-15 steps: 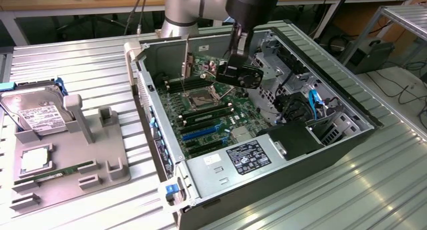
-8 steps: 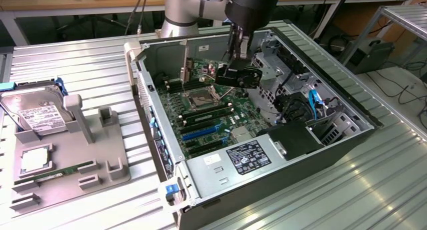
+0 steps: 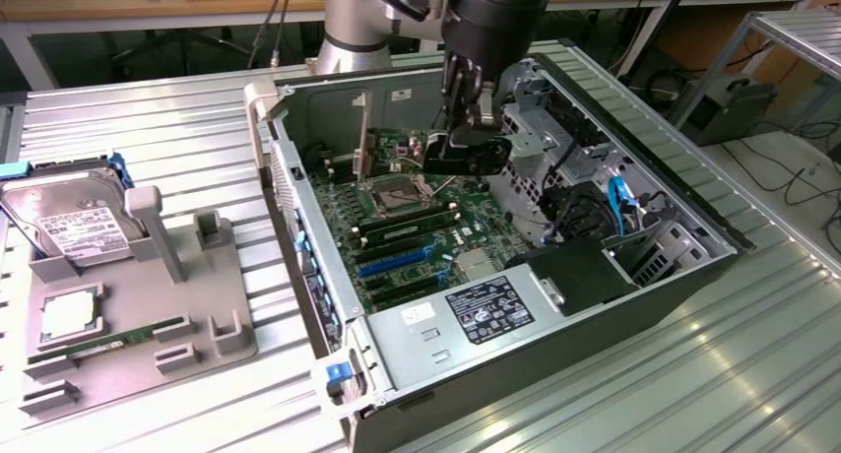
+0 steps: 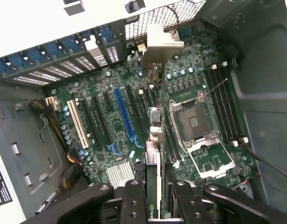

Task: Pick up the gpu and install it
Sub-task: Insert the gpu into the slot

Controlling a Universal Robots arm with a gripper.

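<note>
End effector (image 4: 155,193): closed on the gpu (image 4: 153,140), card held edge-on over the motherboard (image 4: 99,156) inside the open case (image 3: 631,118). Tray (image 3: 132,325) with hard drive (image 3: 73,226) on worktop (image 3: 171,118), at the exterior view's left of the case.

Noted: my gripper (image 3: 467,148) hangs inside the open computer case (image 3: 631,118), above the far end of the motherboard (image 3: 463,192). On the exterior view's left, well apart, a grey tray (image 3: 184,305) carries a hard drive (image 3: 73,226) and a RAM stick (image 3: 112,342).
</note>
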